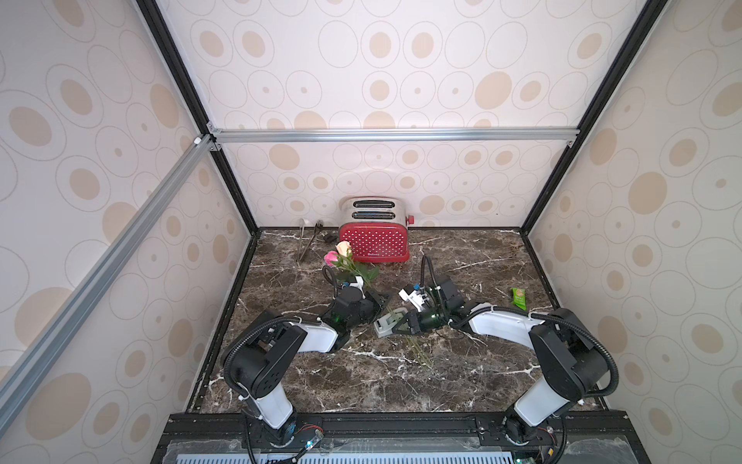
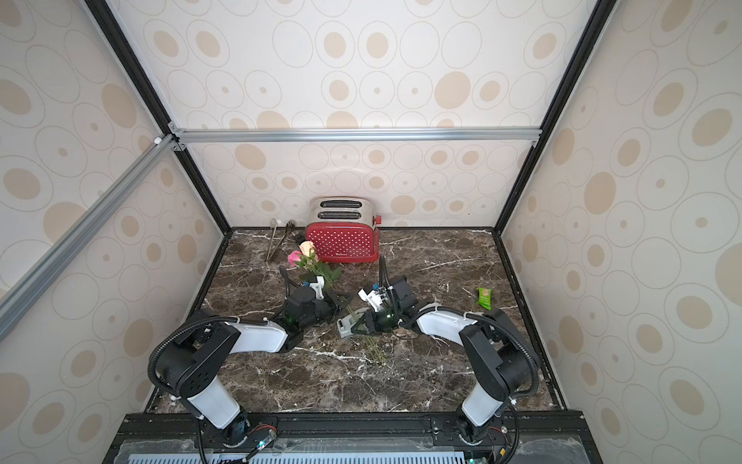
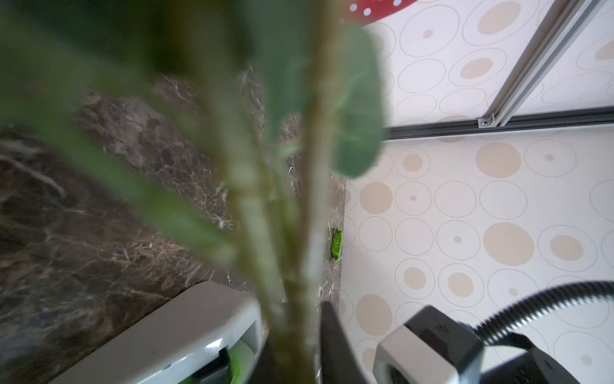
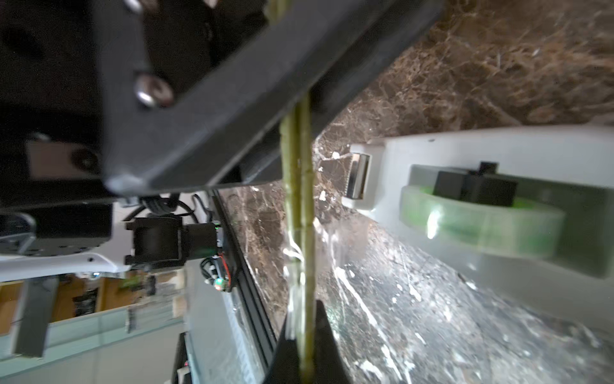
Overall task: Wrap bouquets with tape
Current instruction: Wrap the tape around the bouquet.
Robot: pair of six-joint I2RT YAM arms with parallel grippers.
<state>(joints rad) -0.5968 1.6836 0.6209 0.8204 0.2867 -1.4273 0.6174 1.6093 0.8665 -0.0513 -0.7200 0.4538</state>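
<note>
Bouquet: laid before toaster, blooms nearest it.
Tape dispenser: set farther from toaster, beside stems.
Right gripper: clamped on stems.
Left gripper: around stems, grip undetermined.

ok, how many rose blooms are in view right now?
2. A peach bloom by the toaster's front corner, and a pink bloom beside it on the side away from the toaster. Another may be hidden behind them or the leaves.

Two roses are showing blooms, alongside one toaster, one tape dispenser, one green packet and one pair of tongs.
</note>
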